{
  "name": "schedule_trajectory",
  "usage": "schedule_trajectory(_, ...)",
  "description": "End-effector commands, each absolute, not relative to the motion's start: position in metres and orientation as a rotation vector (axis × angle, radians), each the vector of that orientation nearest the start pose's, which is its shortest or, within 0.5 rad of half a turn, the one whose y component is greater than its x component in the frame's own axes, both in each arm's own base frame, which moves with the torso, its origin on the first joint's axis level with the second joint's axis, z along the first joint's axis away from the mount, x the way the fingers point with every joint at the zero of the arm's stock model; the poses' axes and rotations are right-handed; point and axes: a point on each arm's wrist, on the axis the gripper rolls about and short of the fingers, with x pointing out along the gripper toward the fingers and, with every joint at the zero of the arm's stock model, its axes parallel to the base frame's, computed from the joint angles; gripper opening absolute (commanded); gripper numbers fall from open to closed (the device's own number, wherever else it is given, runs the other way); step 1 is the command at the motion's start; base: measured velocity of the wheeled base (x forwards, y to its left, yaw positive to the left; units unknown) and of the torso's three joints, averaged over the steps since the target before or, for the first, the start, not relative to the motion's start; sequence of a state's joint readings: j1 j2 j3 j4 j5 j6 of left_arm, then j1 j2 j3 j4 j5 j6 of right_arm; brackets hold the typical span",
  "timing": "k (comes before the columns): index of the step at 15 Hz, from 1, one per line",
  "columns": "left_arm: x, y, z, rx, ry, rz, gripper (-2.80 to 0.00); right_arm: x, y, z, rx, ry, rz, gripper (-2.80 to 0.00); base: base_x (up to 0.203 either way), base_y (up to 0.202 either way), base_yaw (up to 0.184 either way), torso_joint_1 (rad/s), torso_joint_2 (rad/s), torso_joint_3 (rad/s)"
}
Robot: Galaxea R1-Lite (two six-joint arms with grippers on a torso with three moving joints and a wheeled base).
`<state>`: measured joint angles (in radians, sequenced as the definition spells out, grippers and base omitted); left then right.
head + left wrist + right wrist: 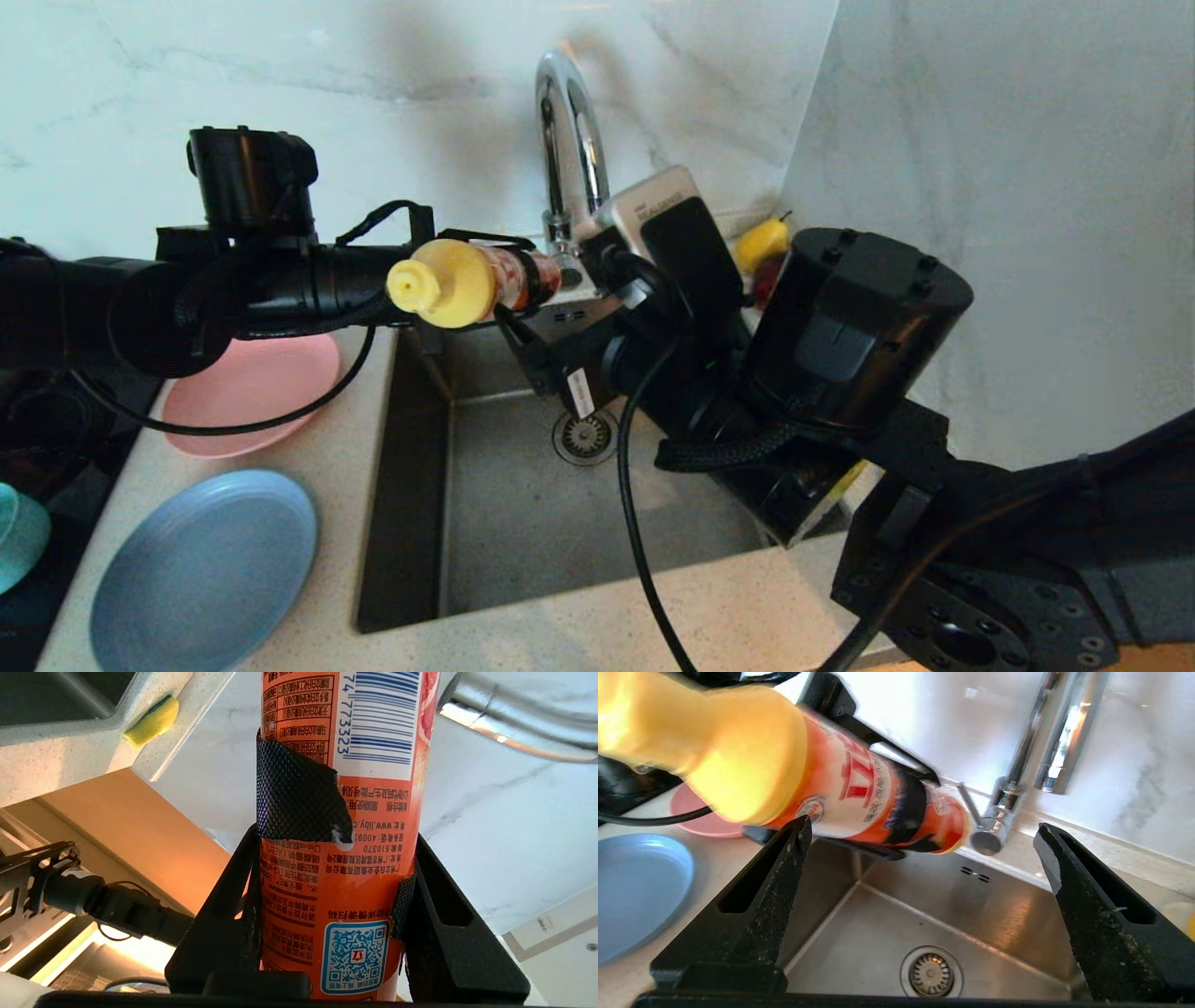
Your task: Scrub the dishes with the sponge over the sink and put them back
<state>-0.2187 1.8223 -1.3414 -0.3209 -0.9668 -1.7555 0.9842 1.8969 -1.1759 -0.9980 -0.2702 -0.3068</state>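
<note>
Sponge (153,720) was seen in the left wrist view, lying on the pale bench (308,467) at the rim of the sink (523,523), green layer on one face; in the head view it was partly hidden behind the right arm. Pink plate (252,392) was lying on the bench left of the sink, partly covered by the left arm and a black cable. Light-blue plate (205,569) was lying nearer the front edge, just beside the pink one; contact could not be told. Teal bowl (19,537) was cut off at the far left edge, on a dark surface beside the bench.

Left end effector (327,933) was held above the sink's back left corner, clamped on an orange bottle (490,280) with a yellow cap (439,283); the bottle was held roughly level, cap pointed toward the camera in the head view. Black grip tape was seen on the bottle's label.

Right end effector (920,858) was held over the sink with its jaws spread wide and nothing between them; the bottle was just ahead of it, and the drain strainer (585,437) lay below.

Chrome tap (569,140) stood behind the sink, close to the bottle's base. A yellow pear (761,241) and a red fruit were seen in the back right corner, half hidden by the right arm.
</note>
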Motion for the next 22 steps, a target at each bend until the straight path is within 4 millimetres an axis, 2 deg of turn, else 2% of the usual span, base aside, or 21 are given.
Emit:
schedule_trajectory(1, 0.345, -0.096, 0.264, -1.582, 1.152, -0.728, -2.8, 0.208, 0.32, 0.246, -0.133, -0.328, 0.692, 0.0, 0.0, 0.0, 0.0, 0.0, 0.0, 0.0)
schedule_trajectory(3, 0.346, -0.096, 0.264, -1.583, 1.153, -0.727, -2.8, 0.21, 0.326, 0.239, -0.143, -0.317, 0.702, 0.0, 0.0, 0.0, 0.0, 0.0, 0.0, 0.0)
schedule_trajectory(8, 0.346, -0.097, 0.263, -1.582, 1.154, -0.725, -2.8, 0.21, 0.337, 0.24, -0.145, -0.339, 0.712, 0.0, 0.0, 0.0, 0.0, 0.0, 0.0, 0.0)
schedule_trajectory(14, 0.343, -0.103, 0.26, -1.576, 1.182, -0.723, -2.8, 0.217, 0.35, 0.255, -0.114, -0.388, 0.702, 0.0, 0.0, 0.0, 0.0, 0.0, 0.0, 0.0)
schedule_trajectory(16, 0.342, -0.104, 0.257, -1.577, 1.194, -0.715, -2.8, 0.219, 0.352, 0.254, -0.116, -0.385, 0.701, 0.0, 0.0, 0.0, 0.0, 0.0, 0.0, 0.0)
schedule_trajectory(22, 0.335, -0.106, 0.26, -1.565, 1.203, -0.735, -2.8, 0.222, 0.35, 0.262, -0.11, -0.393, 0.693, 0.0, 0.0, 0.0, 0.0, 0.0, 0.0, 0.0)
